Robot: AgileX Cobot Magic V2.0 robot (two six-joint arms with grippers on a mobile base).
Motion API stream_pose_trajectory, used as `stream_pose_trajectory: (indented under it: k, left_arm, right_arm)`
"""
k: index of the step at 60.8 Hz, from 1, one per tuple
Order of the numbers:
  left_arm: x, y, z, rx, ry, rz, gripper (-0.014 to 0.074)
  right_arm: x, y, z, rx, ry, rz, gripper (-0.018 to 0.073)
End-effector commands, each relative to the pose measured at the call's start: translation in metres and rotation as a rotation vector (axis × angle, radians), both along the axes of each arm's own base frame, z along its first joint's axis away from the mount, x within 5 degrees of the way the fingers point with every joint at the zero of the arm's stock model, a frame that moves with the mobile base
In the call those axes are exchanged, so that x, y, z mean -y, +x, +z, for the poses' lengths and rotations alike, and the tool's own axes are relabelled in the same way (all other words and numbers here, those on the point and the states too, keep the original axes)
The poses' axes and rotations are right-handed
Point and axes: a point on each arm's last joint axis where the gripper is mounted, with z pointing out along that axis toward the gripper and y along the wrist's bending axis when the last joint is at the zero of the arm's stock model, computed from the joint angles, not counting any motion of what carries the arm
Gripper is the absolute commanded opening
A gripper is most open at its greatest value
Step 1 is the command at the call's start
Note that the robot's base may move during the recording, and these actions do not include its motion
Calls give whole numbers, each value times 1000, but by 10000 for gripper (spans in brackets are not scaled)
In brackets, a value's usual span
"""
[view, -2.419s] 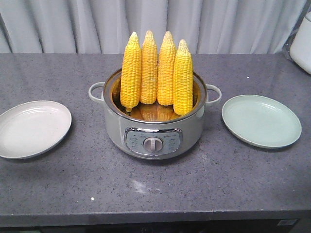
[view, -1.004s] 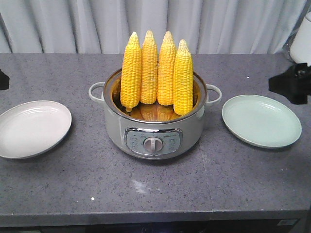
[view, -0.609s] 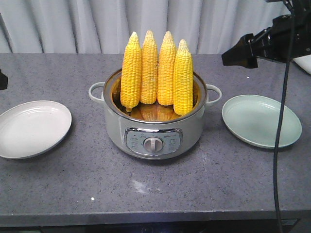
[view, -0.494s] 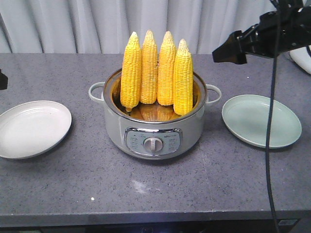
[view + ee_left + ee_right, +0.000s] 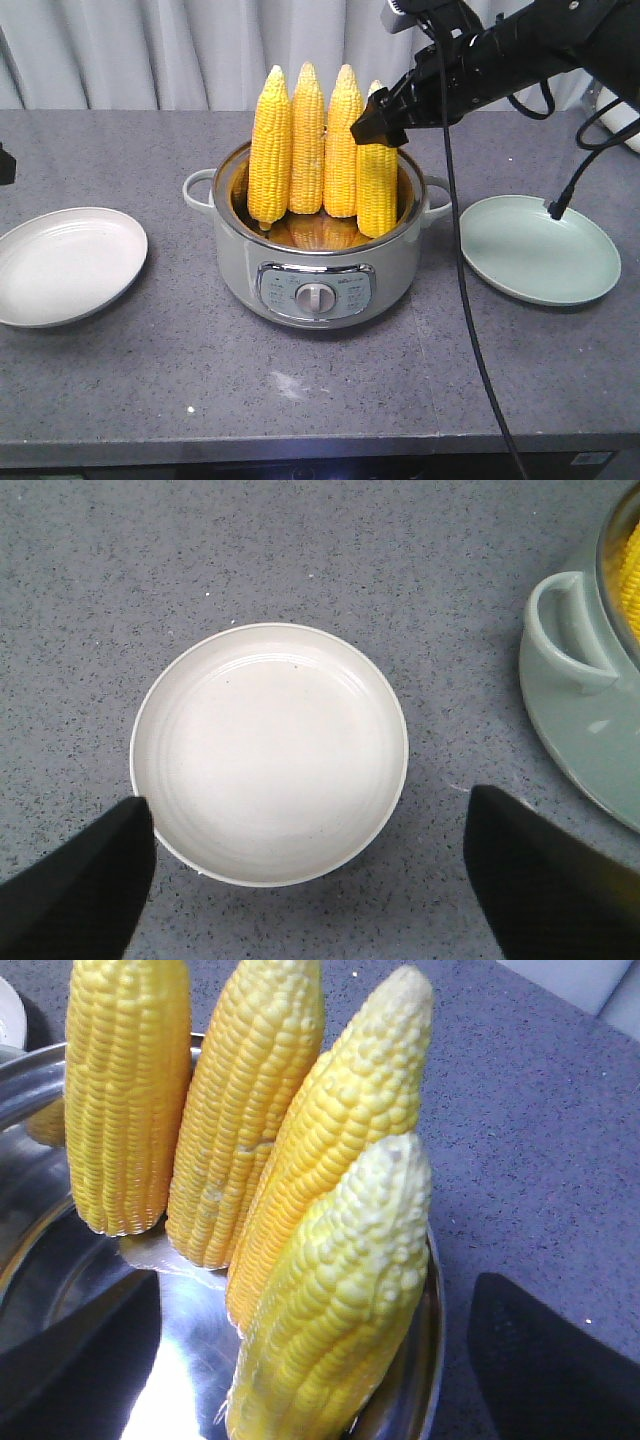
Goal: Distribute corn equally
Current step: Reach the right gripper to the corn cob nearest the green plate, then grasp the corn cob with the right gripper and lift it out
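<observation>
The front edge of the desk (image 5: 150,400) runs along the bottom of the front view. Its top is dark grey stone with fine speckles, and a pale smudge (image 5: 285,385) lies in front of the pot (image 5: 316,255). The pot is a pale grey-green electric cooker with a steel rim, two side handles and a control panel with a knob (image 5: 316,297) facing forward.

Left of the pot lies a white plate (image 5: 65,265), with nothing on it. The left pincer (image 5: 310,810) hangs above this plate with its fingers spread wide, gripping nothing. Right of the pot lies a pale green plate (image 5: 540,250), also bare, and a black cable (image 5: 470,300) hangs down between it and the pot.

The corn (image 5: 307,140), four cobs, stands upright inside the pot with the tips up, leaning together. The right pincer (image 5: 310,1340) is at the top of the cob on the pot's right side (image 5: 377,190), one finger on either side of it, spread apart and not closed on it.

Behind the pot the desk ends at a pale grey pleated curtain (image 5: 150,50). Far to the pot's right sits a white object (image 5: 630,130), mostly hidden.
</observation>
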Motion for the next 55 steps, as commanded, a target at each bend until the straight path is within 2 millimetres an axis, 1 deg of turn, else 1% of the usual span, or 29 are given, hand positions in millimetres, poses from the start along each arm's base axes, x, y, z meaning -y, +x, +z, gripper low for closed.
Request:
stream_pose_trajectory:
  k: [1, 7, 12, 15, 29, 31, 35, 43, 52, 53, 55]
  left_arm:
    - [1, -1, 18, 108, -23, 0, 593]
    - [1, -1, 18, 108, -23, 0, 593]
    - [1, -1, 18, 108, -23, 0, 593]
    - [1, -1, 18, 108, -23, 0, 593]
    - [1, -1, 18, 108, -23, 0, 593]
    - [1, -1, 18, 108, -23, 0, 593]
    - [1, -1, 18, 108, -23, 0, 593]
    - [1, -2, 17, 99, -21, 0, 593]
    - [1, -2, 17, 94, -17, 0, 593]
    - [1, -2, 17, 94, -17, 0, 593]
    - [0, -2, 17, 94, -15, 0, 593]
  right_arm:
    - [0, -3, 29, 122, 49, -30, 591]
    - [-2, 1, 23, 105, 59, -30, 571]
    - [-2, 2, 21, 98, 58, -28, 527]
    - [-2, 2, 21, 98, 57, -29, 482]
    - [-3, 1, 19, 74, 71, -19, 199]
    - [-4, 1, 19, 67, 83, -16, 170]
    - [-5, -1, 22, 67, 106, -14, 146]
    - [-3, -8, 39, 88, 136, -24, 146]
    - [4, -20, 73, 84, 177, -57, 155]
    - [8, -22, 79, 89, 184, -66, 155]
    - [12, -24, 86, 80, 187, -68, 156]
